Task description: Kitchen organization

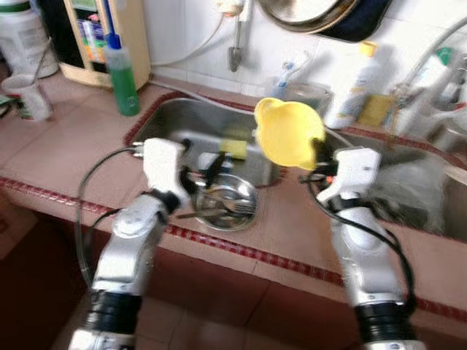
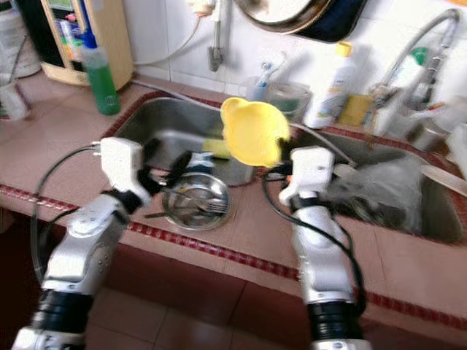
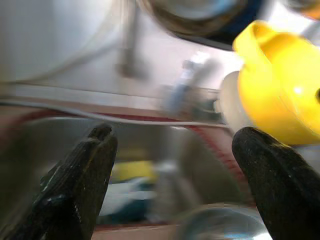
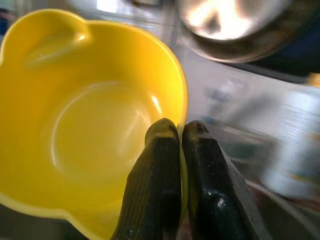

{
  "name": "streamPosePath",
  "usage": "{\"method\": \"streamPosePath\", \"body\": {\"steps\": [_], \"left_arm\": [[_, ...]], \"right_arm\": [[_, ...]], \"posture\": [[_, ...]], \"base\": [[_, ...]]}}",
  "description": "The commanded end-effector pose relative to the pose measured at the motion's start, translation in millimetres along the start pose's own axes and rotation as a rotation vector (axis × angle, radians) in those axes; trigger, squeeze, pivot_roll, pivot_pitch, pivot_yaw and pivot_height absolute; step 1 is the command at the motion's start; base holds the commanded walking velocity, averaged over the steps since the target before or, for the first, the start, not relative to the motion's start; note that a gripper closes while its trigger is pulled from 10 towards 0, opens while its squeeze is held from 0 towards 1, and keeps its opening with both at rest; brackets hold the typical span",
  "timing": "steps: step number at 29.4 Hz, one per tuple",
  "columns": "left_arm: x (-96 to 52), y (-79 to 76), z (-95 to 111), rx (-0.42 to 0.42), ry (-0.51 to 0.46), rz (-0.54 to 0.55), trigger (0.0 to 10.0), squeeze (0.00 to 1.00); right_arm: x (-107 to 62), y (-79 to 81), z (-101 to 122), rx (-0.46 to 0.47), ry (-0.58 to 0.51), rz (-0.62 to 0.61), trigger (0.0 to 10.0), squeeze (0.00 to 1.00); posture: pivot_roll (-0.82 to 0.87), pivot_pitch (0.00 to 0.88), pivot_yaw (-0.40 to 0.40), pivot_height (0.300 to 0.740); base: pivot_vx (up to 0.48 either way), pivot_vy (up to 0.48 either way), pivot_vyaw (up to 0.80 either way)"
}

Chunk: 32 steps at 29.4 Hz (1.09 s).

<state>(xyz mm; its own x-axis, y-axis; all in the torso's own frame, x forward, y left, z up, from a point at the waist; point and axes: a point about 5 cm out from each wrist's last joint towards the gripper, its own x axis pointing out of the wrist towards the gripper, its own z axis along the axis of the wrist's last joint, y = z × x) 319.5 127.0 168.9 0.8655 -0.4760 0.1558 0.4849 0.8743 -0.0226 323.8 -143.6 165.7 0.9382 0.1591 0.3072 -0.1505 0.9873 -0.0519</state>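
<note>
My right gripper [image 4: 181, 150] is shut on the rim of a yellow plastic bowl [image 1: 288, 133], holding it tilted in the air above the counter between the two sinks. In the right wrist view one finger sits inside the yellow bowl [image 4: 85, 120] and one outside. My left gripper [image 1: 204, 171] is open, its fingers [image 3: 75, 185] spread wide, just above a steel bowl [image 1: 225, 206] with a fork in it on the counter's front edge. A yellow sponge [image 1: 233, 148] lies in the left sink [image 1: 182, 120].
A green soap bottle [image 1: 124, 80] and a white cup [image 1: 25, 95] stand at the back left. A white bottle [image 1: 361, 87] and a glass jar [image 1: 306, 95] stand behind the sinks. The right sink [image 1: 416, 189] holds clutter. A pan [image 1: 306, 14] hangs on the wall.
</note>
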Motion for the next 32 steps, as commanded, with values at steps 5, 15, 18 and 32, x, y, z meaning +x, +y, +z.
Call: {"method": "streamPosePath", "body": {"steps": [5, 15, 18, 32], "left_arm": [[3.9, -5.1, 4.2, -0.005, -0.018, -0.019, 10.0, 0.0], [3.2, -7.7, 4.1, -0.006, -0.021, -0.026, 10.0, 0.0], [2.9, -9.2, 3.7, 0.005, -0.02, -0.029, 10.0, 0.0], [5.5, -23.2, 3.7, 0.063, 0.055, -0.109, 10.0, 0.0]], "right_arm": [[-2.4, -4.8, 2.4, -0.016, -0.01, 0.004, 10.0, 0.0], [-3.7, -7.7, 0.3, -0.025, 0.011, -0.01, 10.0, 0.0], [-3.6, -8.7, -1.5, -0.015, 0.028, -0.021, 10.0, 0.0], [11.7, -48.4, -34.4, 0.05, 0.432, -0.279, 10.0, 0.0]], "posture": [[0.13, 0.0, -0.084, 0.74], [0.12, 0.0, -0.092, 0.74], [0.12, 0.0, -0.092, 0.74], [0.11, 0.0, -0.084, 0.74]], "base": [[0.276, 0.0, 0.0], [0.245, 0.0, 0.0], [0.0, 0.0, 0.0], [0.0, 0.0, 0.0]]}}
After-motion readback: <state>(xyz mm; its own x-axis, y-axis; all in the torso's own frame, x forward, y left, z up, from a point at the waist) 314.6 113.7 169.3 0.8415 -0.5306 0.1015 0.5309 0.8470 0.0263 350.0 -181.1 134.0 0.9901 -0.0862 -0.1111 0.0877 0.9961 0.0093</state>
